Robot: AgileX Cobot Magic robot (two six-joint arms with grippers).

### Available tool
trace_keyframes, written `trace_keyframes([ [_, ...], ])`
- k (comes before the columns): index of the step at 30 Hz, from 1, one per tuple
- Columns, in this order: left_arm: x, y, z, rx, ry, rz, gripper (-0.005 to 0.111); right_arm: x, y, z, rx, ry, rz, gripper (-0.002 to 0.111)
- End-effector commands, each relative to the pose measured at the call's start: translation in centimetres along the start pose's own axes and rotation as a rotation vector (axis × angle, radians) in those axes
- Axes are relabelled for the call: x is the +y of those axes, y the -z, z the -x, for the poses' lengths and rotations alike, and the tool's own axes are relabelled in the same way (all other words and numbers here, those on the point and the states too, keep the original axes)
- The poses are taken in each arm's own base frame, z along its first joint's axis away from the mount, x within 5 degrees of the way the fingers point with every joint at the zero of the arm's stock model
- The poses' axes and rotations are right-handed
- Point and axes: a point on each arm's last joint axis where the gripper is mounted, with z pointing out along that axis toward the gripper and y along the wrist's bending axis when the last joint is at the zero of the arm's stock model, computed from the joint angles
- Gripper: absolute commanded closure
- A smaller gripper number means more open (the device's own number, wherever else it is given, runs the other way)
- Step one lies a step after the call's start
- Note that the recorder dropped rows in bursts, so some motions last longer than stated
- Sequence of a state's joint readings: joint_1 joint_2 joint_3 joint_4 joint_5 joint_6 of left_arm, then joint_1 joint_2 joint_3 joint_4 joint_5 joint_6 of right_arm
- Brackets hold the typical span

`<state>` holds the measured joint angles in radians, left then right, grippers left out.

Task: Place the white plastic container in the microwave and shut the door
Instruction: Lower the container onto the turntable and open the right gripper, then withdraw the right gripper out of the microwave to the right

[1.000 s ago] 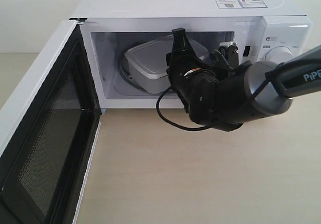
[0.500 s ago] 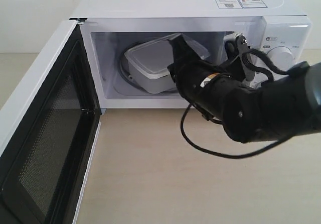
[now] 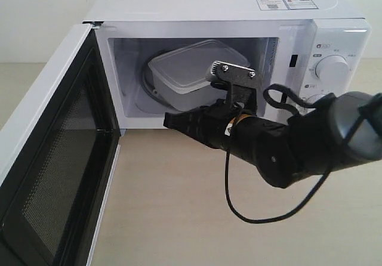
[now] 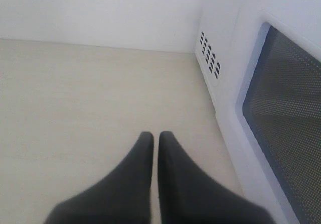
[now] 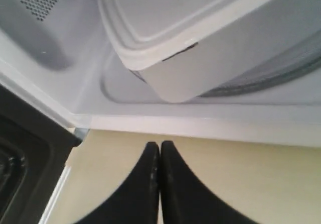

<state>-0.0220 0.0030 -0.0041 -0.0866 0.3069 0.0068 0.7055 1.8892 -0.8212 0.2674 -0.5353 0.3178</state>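
Note:
The white plastic container (image 3: pixel 194 72) sits lidded on the glass turntable inside the microwave (image 3: pixel 239 15); its near corner (image 5: pixel 170 78) fills the right wrist view. The door (image 3: pixel 54 152) hangs wide open to the left, mesh inner face showing. My right gripper (image 3: pixel 170 120) is shut and empty, outside the cavity just in front of the sill, pointing left toward the door; its fingertips (image 5: pixel 150 148) hover over the tabletop. My left gripper (image 4: pixel 151 136) is shut on nothing beside the door's outer face (image 4: pixel 281 128), out of the exterior view.
The microwave's two dials (image 3: pixel 331 69) lie behind my right arm. A black cable (image 3: pixel 250 218) loops down from that arm over the pale wooden tabletop (image 3: pixel 197 218). The open door's lower edge reaches the bottom left of the exterior view.
My right gripper has drawn out of the microwave cavity and swung down and left, from pointing in at the container to lying level in front of the sill. The container stayed put.

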Motion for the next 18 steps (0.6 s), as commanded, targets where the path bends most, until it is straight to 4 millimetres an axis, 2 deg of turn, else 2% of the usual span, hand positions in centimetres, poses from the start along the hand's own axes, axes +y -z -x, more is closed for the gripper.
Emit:
trace_keyframes([
  [1, 0.0, 0.0, -0.1, 0.001, -0.001, 0.001, 0.102, -0.7, -2.7, 1.0, -0.028, 0.012, -0.022, 0.108],
  [8, 0.0, 0.0, -0.1, 0.001, -0.001, 0.001, 0.102, -1.5, -4.9, 2.3, -0.041, -0.006, -0.049, 0.108],
  [15, 0.0, 0.0, -0.1, 0.001, -0.001, 0.001, 0.102, -1.6, -5.5, 3.1, -0.075, -0.008, -0.046, 0.108],
  [18, 0.0, 0.0, -0.1, 0.001, -0.001, 0.001, 0.102, -1.6, -5.3, 3.0, -0.032, -0.022, -0.057, 0.108],
])
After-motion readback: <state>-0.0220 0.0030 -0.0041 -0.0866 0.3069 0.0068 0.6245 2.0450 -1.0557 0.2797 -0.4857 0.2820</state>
